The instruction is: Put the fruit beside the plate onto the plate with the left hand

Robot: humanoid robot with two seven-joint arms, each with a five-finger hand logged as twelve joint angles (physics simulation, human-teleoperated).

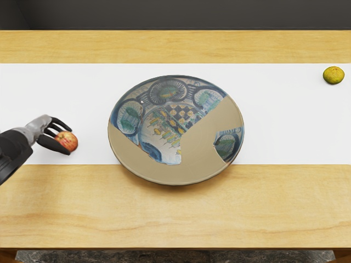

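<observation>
Wooden table [175,213], white runner [285,120]; left hand [52,133] clasping apple [68,141] left of plate [208,160]; I'd lift clear of rim before crossing.

Wooden table [175,213], white runner [285,109], patterned plate [197,164], apple [68,141], yellow-green fruit [333,75]

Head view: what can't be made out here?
All in the head view:
Left side of the apple: covered by the left hand gripping it.
The left arm: cut off by the left edge.
The yellow-green fruit, far right: too small to identify.
The right arm: out of frame.
</observation>
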